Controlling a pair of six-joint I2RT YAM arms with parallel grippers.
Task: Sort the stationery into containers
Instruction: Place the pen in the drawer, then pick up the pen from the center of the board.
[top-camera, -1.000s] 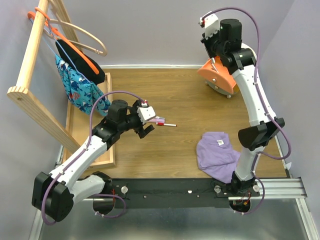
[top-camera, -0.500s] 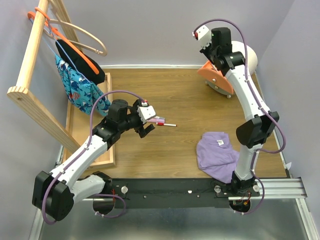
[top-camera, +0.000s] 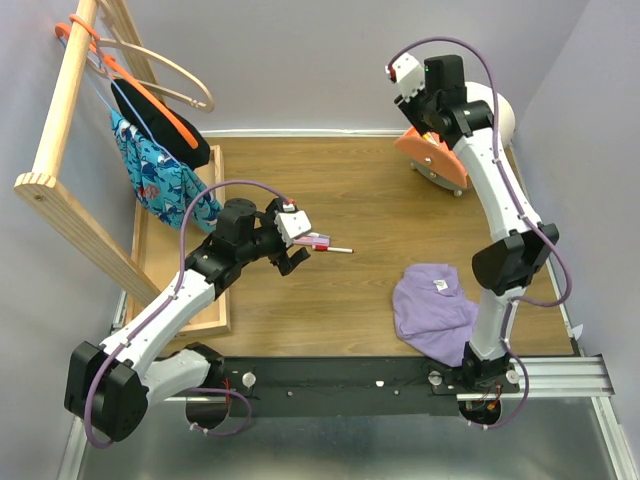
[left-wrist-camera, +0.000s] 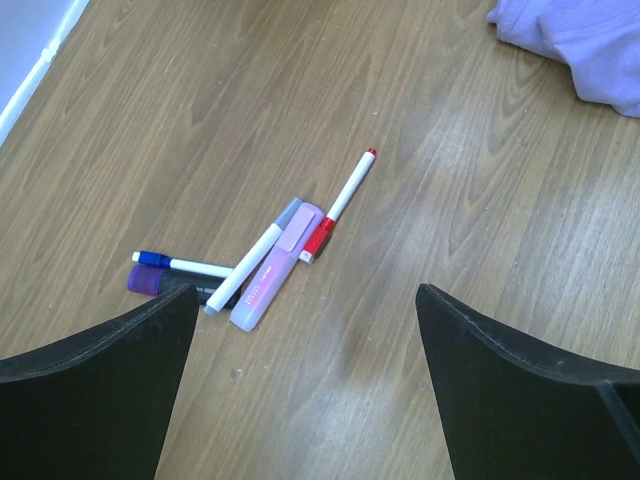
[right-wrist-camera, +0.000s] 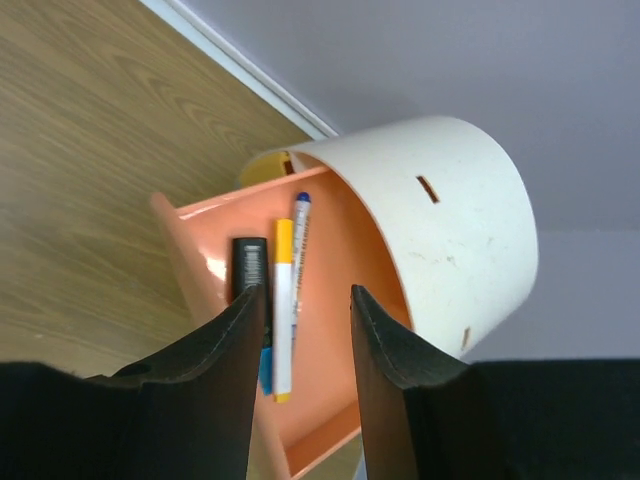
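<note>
Left gripper (left-wrist-camera: 305, 292) gapes wide w/ nothing in it over loose pens (left-wrist-camera: 256, 257) on the table (left-wrist-camera: 470, 190), right gripper (right-wrist-camera: 307, 296) (part-open, empty too) hangs over the orange drawer (right-wrist-camera: 190, 250) w/ more pens (right-wrist-camera: 283, 305) inside.

table pens (left-wrist-camera: 345, 195) 4 | pink bar (left-wrist-camera: 277, 268) 1 | orange drawer (right-wrist-camera: 335, 340) 1, pens inside (right-wrist-camera: 284, 290) 3 | purple cloth (top-camera: 435, 310) 1

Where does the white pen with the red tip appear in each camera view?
Top view: the white pen lies near the middle of the picture.
Left wrist view: the pen is at the centre, beside a pink marker.
Right wrist view: not in it.
Shared landmark: the purple cloth, lower right of the pen in the top view and in the top right corner of the left wrist view.
</note>
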